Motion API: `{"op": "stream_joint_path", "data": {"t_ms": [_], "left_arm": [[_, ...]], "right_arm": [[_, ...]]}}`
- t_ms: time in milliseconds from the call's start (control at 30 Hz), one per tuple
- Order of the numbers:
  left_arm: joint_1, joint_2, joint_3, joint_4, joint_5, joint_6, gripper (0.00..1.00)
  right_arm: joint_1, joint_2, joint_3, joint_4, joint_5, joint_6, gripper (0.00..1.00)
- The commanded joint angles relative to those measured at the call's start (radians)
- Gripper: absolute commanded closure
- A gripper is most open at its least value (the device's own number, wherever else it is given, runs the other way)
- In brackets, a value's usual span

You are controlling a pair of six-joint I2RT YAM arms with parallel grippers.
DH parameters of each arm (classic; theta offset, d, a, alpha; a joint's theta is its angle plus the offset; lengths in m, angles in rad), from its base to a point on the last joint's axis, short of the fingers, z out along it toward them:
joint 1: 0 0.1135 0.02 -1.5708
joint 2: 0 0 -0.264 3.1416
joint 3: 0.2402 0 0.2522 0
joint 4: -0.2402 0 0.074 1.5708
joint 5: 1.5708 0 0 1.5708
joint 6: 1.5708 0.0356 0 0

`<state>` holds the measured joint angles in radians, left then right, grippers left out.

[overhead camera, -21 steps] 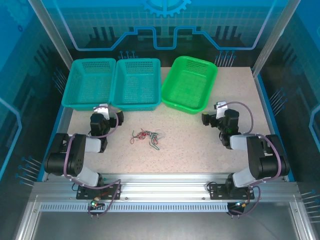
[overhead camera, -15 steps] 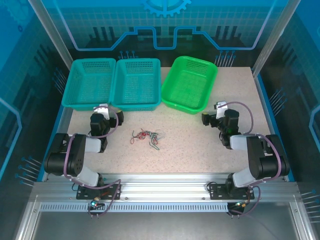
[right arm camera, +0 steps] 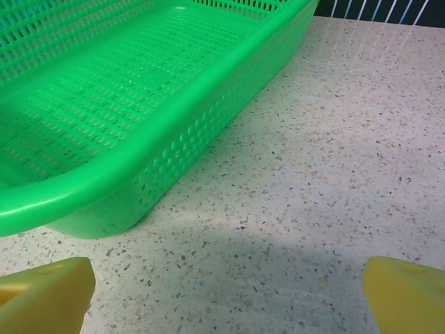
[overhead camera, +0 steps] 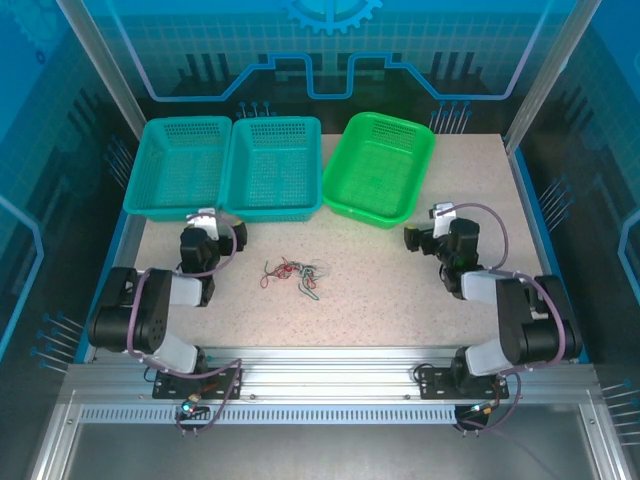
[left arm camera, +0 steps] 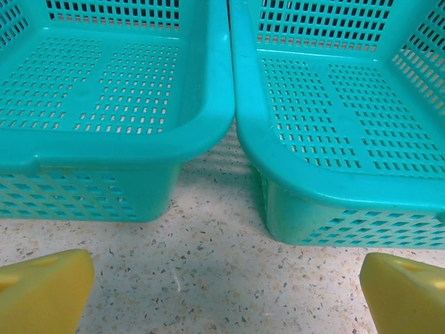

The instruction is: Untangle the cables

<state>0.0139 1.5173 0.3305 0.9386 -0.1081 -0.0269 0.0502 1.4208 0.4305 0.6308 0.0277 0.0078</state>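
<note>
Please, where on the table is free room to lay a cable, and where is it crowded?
Free: the table between the cables and the right arm, and the corner right of the green basket. Crowded: the back, where two teal baskets stand side by side.

Left pincer and right pincer gape wide, apparently empty.

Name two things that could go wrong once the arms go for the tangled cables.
1. The knot of thin red, white and dark green cables lies flat on the speckled table; a hand may pinch several strands and drag the whole knot.
2. The open left hand sits close to the two teal plastic baskets, the open right hand close to the green plastic basket; turning away could nudge them.
</note>
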Motion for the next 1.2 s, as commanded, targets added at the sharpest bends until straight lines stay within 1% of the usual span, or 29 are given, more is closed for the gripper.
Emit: {"op": "stream_joint_path", "data": {"t_ms": [0,67,100,133,200,233,267,333,367,400,467,500,567,667,767,900,967,1033,1100,1167], "left_arm": [[-0.016,-0.132,-0.059,0.045,-0.051,0.003,0.01],[-0.048,-0.243,-0.062,-0.043,-0.116,0.013,0.01],[-0.069,-0.308,-0.051,-0.114,-0.148,0.004,0.01],[-0.08,-0.363,-0.038,-0.189,-0.155,-0.023,0.01],[-0.101,-0.488,0.014,-0.386,-0.148,-0.113,0.01],[-0.112,-0.537,0.052,-0.502,-0.15,-0.169,0.01],[-0.12,-0.584,0.101,-0.634,-0.145,-0.255,0.01],[-0.131,-0.635,0.19,-0.851,-0.074,-0.407,0.01],[-0.138,-0.645,0.23,-0.939,-0.015,-0.481,0.01],[-0.147,-0.642,0.265,-1.008,0.049,-0.546,0.01],[-0.177,-0.616,0.314,-1.103,0.141,-0.658,0.02],[-0.196,-0.592,0.334,-1.145,0.182,-0.71,0.03],[-0.242,-0.536,0.373,-1.218,0.222,-0.768,0.08],[-0.324,-0.449,0.412,-1.297,0.198,-0.809,0.23],[-0.397,-0.389,0.389,-1.273,0.156,-0.825,0.34],[-0.448,-0.319,0.376,-1.24,0.124,-0.798,0.46],[-0.48,-0.264,0.413,-1.256,0.098,-0.756,0.46],[-0.516,-0.197,0.467,-1.294,0.022,-0.71,0.46],[-0.525,-0.125,0.516,-1.345,-0.054,-0.703,0.46],[-0.524,-0.06,0.55,-1.36,-0.112,-0.717,0.48]], "right_arm": [[-0.011,-0.194,0.034,-0.183,0.063,0.072,0.0],[-0.016,-0.306,0.06,-0.331,0.069,0.124,0.0],[-0.017,-0.357,0.082,-0.422,0.066,0.152,0.0],[-0.018,-0.397,0.106,-0.505,0.06,0.171,0.0],[-0.017,-0.47,0.181,-0.688,0.034,0.221,0.0],[-0.016,-0.498,0.21,-0.752,0.006,0.241,0.0],[-0.013,-0.524,0.238,-0.813,-0.034,0.266,0.02],[0.009,-0.556,0.292,-0.921,-0.09,0.346,0.04],[0.028,-0.562,0.315,-0.961,-0.139,0.376,0.05],[0.053,-0.562,0.338,-0.997,-0.175,0.41,0.06],[0.128,-0.547,0.373,-1.05,-0.205,0.476,0.07],[0.17,-0.532,0.39,-1.073,-0.212,0.514,0.08],[0.264,-0.499,0.409,-1.093,-0.211,0.574,0.08],[0.406,-0.424,0.439,-1.116,-0.19,0.645,0.08],[0.522,-0.338,0.494,-1.148,-0.166,0.656,0.08],[0.633,-0.234,0.544,-1.177,-0.108,0.637,0.07],[0.664,-0.19,0.564,-1.182,-0.092,0.633,0.07],[0.683,-0.152,0.576,-1.182,-0.083,0.636,0.06],[0.697,-0.123,0.591,-1.184,-0.071,0.636,0.06],[0.709,-0.102,0.601,-1.185,-0.051,0.636,0.06]]}}
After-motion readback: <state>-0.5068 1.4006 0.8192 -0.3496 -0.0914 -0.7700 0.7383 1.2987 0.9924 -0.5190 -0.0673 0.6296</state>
